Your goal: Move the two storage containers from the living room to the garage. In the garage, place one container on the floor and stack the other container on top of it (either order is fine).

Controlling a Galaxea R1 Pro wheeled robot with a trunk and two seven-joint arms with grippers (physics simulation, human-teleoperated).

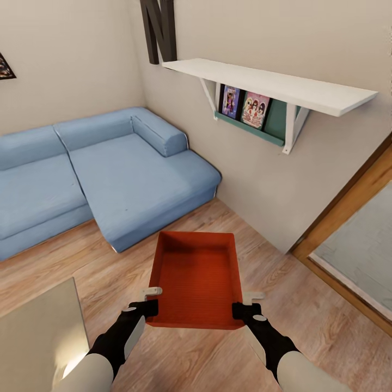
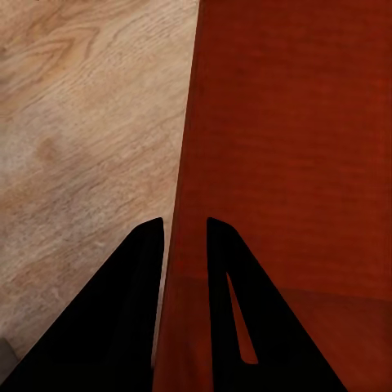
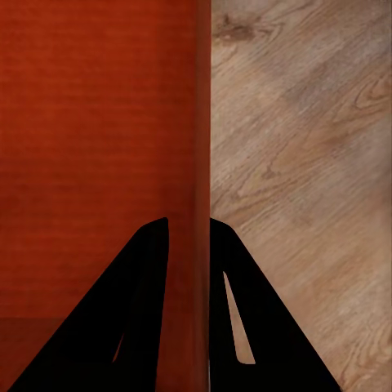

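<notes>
Robot is in the living room, one storage container [image 1: 197, 280] carried in front of it, held off the light wood plank floor [image 1: 321, 316] by both arms. Bin sits lower centre in the head view, long axis running 6-to-12 o'clock, open side up, ribbed bottom visible, nothing inside.

Left hand [image 1: 151, 302] grips the bin's left wall near the corner closest to the robot, at about 7 o'clock of the bin. In the left wrist view the left hand [image 2: 184, 237] has its two dark fingers [image 2: 135, 269] straddling the wall edge, one outside over the floor, one inside over the bin bottom: pinching the wall.

Right hand [image 1: 245, 306] mirrors it on the right wall near the close corner, about 5 o'clock of the bin. The right wrist view shows the right hand [image 3: 189, 233] with fingers [image 3: 147, 269] either side of the thin upright wall, pressed onto it.

Surroundings: blue corner sofa [image 1: 109, 174] at 10–11 o'clock of the bin, well apart. White wall shelf [image 1: 272, 87] at 1 o'clock, with a teal rack [image 1: 256, 128] under it holding two picture covers. Wood-framed glass door [image 1: 354, 239] at 3 o'clock. Dark letter shape [image 1: 159, 30] on the wall at 12 o'clock. Pale tabletop corner [image 1: 38, 326] at 8 o'clock, near the left arm.
</notes>
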